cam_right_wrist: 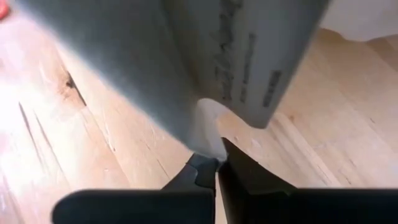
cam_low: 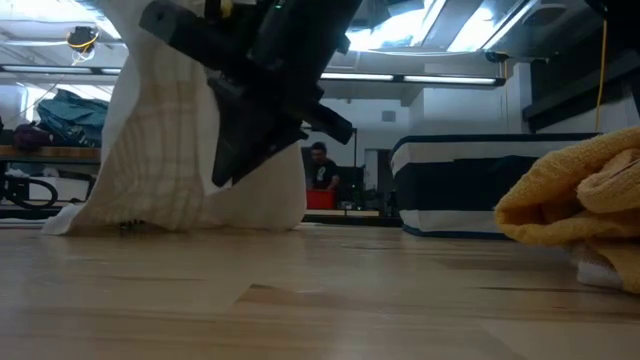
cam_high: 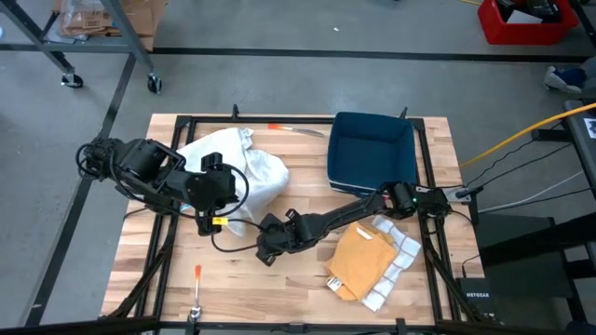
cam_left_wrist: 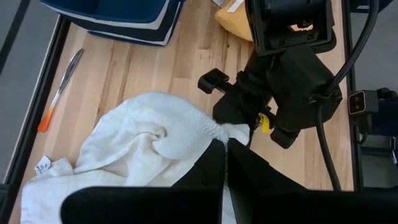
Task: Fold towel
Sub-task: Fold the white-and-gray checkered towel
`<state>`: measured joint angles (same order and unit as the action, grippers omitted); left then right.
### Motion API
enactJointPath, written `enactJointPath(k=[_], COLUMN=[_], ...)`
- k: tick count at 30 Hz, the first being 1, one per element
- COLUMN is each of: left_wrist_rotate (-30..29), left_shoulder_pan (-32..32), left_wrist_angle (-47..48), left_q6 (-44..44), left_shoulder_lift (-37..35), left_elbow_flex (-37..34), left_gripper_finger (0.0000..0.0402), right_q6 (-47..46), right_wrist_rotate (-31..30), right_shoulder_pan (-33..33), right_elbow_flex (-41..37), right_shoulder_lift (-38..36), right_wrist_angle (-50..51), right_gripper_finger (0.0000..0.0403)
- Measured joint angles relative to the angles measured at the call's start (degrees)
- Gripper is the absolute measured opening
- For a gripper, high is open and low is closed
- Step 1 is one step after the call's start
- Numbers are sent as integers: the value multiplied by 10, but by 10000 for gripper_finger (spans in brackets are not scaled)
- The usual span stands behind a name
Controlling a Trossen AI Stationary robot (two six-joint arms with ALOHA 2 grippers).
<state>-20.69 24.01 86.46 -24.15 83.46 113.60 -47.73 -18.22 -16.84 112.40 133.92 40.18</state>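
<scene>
The white towel [cam_high: 237, 167] hangs from the left gripper down to the wooden table [cam_high: 298, 279], behind the gripper [cam_high: 226, 198] and partly under it. In the left wrist view one corner of the towel [cam_left_wrist: 149, 137] is drawn up to a peak between that gripper's two dark fingers [cam_left_wrist: 208, 165], which are pressed together on the cloth. In the low view the towel [cam_low: 170, 140] hangs from above down to the tabletop, its lower edge resting on the wood.

The right gripper [cam_high: 264, 244] sits just beside the left one, low over the table near the towel's edge. In the right wrist view its fingers [cam_right_wrist: 239, 171] are closed together, with a small pale tip of material showing right at their meeting point; whether this is towel fabric caught in the grip cannot be confirmed.

On the near side of the right arm's forearm lies a yellow cloth [cam_high: 363, 261] folded on top of a white checked cloth [cam_high: 396, 265], well apart from the towel. A dark blue bin [cam_high: 372, 149] stands at the table's far side, past both grippers. An orange-handled tool [cam_high: 296, 128] lies next to the bin, just beyond the towel. A second orange-tipped tool [cam_high: 197, 284] lies at the near edge. In the low view a person [cam_low: 320, 165] is visible in the room behind the table.
</scene>
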Motion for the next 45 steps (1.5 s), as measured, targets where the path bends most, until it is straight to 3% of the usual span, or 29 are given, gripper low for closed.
enactJointPath(k=[6, 15, 28, 38, 45], left_wrist_rotate=[0, -1, -1, 0, 0], left_shoulder_pan=[0, 0, 0, 0, 0], left_wrist_angle=[0, 0, 0, 0, 0], left_q6=[1, -1, 1, 9, 23], left_shoulder_lift=[-7, -46, -58, -39, 2], left_elbow_flex=[0, 0, 0, 0, -1], left_gripper_finger=[0, 0, 0, 6, 78], right_q6=[18, 18, 48, 102, 121], right_wrist_rotate=[-11, -120, -262, -287, -259], right_shoulder_pan=[0, 0, 0, 0, 0], right_elbow_flex=[0, 0, 0, 0, 0], right_shoulder_lift=[-31, -131, -265, -300, -300], right_wrist_angle=[37, 148, 201, 201, 215], right_gripper_finger=[4, 3, 1, 0, 0])
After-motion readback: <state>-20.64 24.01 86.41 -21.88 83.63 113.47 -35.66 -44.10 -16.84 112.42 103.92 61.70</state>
